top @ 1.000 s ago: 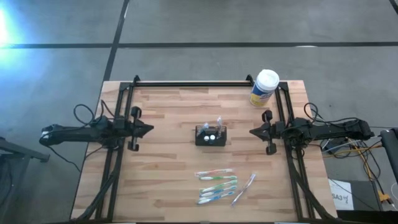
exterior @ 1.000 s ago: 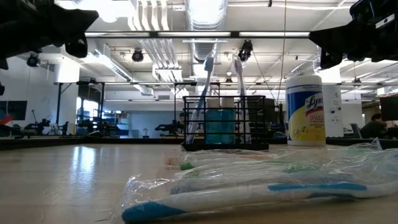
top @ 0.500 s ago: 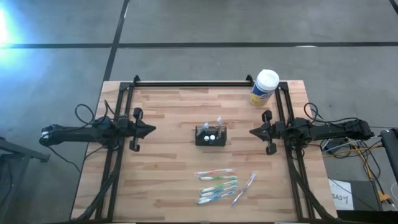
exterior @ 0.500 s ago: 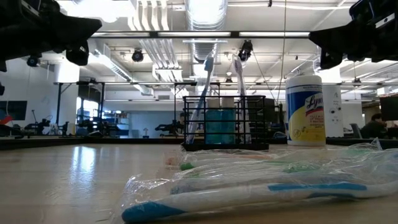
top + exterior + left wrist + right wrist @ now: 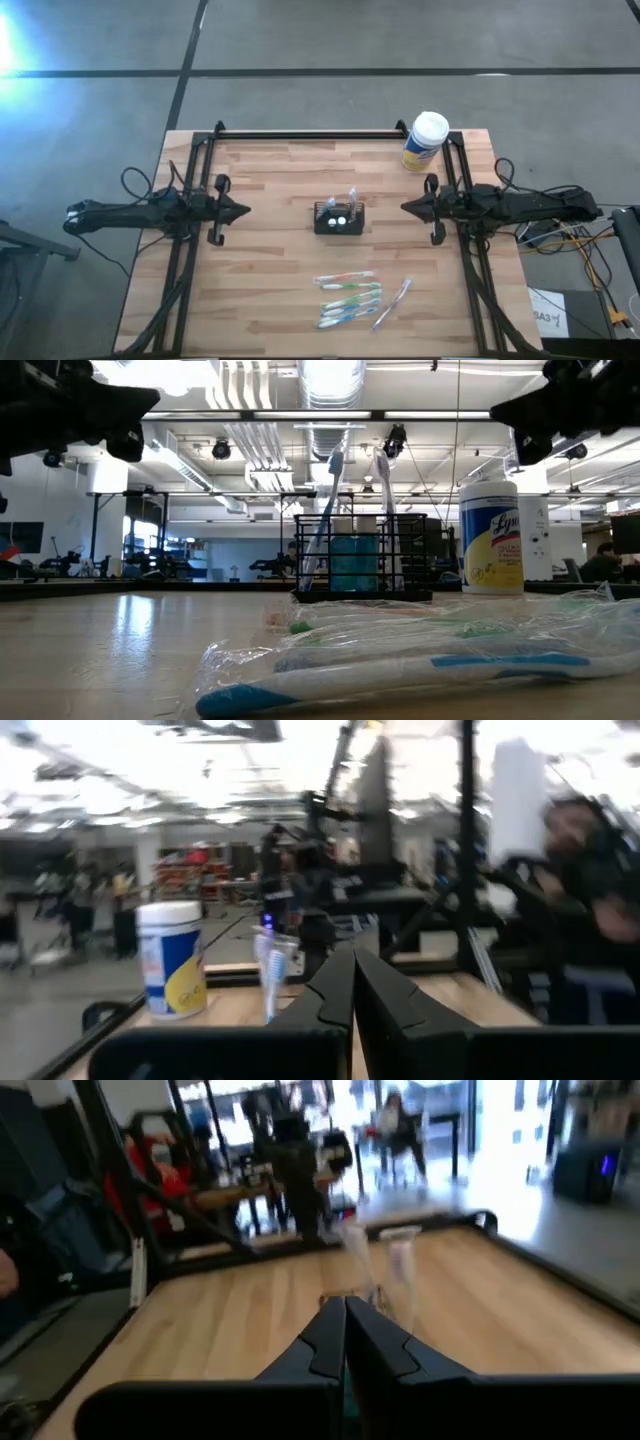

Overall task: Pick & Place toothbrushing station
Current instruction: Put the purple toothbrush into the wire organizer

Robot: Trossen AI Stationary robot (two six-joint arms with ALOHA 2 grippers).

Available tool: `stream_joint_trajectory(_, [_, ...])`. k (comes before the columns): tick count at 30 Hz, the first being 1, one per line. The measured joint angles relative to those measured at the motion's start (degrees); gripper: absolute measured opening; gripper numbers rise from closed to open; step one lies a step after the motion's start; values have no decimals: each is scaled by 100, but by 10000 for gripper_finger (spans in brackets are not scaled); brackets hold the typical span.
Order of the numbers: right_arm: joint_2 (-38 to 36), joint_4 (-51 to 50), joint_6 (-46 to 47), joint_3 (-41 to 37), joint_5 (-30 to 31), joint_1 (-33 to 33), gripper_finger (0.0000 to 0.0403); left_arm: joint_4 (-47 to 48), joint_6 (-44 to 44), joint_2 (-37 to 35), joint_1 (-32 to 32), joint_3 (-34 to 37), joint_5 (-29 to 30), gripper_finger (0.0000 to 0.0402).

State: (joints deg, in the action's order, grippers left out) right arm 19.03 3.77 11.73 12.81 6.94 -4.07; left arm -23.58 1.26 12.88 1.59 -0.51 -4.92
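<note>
dark right gripper (image 5: 407,207) turned slightly in place, dark left gripper (image 5: 245,210) stayed essentially still

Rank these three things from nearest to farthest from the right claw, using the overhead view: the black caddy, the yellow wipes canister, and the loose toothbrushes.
Measured from the right claw:
1. Yellow wipes canister, at the table's far right corner.
2. Black caddy, mid-table, between the two arms; only a little farther than the canister.
3. Loose toothbrushes, near the table's front edge, clearly farthest.
</note>
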Motion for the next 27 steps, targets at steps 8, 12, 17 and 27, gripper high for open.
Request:
stream_joint_trajectory(8, [1350, -2408, 1045, 1860, 1504, -1145, 8, 327, -86, 2, -3, -15, -266, 9])
stream_joint_trajectory(12, [2095, -3932, 2266, 2717, 2294, -1866, 8, 326, -106, 2, -3, -15, -268, 11])
stream_joint_trajectory(17, [2924, -5652, 4477, 3396, 2754, -2893, 8, 326, -6, 2, -3, -15, -270, 10])
stream_joint_trajectory(27, [4991, -5751, 7661, 3852, 2754, -4650, 8, 475, 7, 2, -3, -15, -273, 7])
